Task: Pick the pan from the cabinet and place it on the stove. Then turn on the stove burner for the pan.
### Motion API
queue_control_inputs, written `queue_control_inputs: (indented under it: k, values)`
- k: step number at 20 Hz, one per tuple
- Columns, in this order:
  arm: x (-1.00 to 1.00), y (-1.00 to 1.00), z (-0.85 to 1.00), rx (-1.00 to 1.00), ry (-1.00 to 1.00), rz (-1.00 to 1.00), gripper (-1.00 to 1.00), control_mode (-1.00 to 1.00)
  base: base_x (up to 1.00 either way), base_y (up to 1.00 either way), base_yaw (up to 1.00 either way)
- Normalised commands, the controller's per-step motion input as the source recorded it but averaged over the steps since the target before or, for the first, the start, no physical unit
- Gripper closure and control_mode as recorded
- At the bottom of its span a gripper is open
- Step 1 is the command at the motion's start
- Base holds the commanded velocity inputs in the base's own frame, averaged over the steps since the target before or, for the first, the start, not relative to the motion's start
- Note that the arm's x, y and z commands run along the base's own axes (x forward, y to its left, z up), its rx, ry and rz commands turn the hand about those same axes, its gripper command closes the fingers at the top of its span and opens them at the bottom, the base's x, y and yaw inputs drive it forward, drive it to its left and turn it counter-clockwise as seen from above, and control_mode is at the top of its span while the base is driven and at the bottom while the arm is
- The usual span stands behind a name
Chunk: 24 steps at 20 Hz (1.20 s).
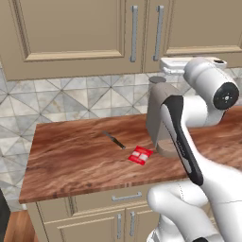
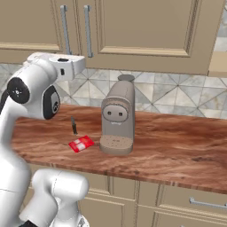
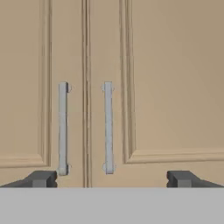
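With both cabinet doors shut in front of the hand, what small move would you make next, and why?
Probably ease the open gripper forward and toward one of the bar handles, perhaps the right handle, until its fingertips straddle the bar. The cabinet doors are both closed, the jaws stand wide apart and hold nothing, and the handles lie left of centre between the tips, so the pan cannot be reached yet.

A home kitchen — rendered, not filmed. Beige panelled cabinet [image 1: 71, 33] doors with vertical silver bar handles [image 3: 108, 127] fill the top of both base views; below them runs a grey geometric tile backsplash [image 1: 71, 99], then a wood-grain counter [image 2: 177, 142] with drawers [image 1: 123, 198] beneath. At the centre of the right base view stands a taupe coffee machine [image 2: 117, 117] — with a knife [image 1: 114, 140] and a red packet [image 1: 140, 155] lying near it.
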Motion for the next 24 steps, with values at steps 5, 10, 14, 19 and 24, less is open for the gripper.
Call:
queue_control_inputs:
  k: [5, 10, 14, 19, 24]
  values:
    - [0.43, 0.00, 0.02, 0.00, -0.01, 0.00, -1.00, -1.00, 0.00, 0.00, 0.00]
    - [0.43, 0.01, 0.00, -0.01, 0.01, 0.00, -1.00, -1.00, 0.00, 0.00, 0.00]
    - [0.40, 0.00, -0.05, 0.00, 0.00, 0.00, -1.00, -1.00, 0.00, 0.00, 0.00]
    - [0.44, 0.00, -0.08, 0.00, 0.00, 0.00, -1.00, -1.00, 0.00, 0.00, 0.00]
    - [0.40, 0.00, -0.03, 0.00, 0.00, 0.00, -1.00, -1.00, 0.00, 0.00, 0.00]
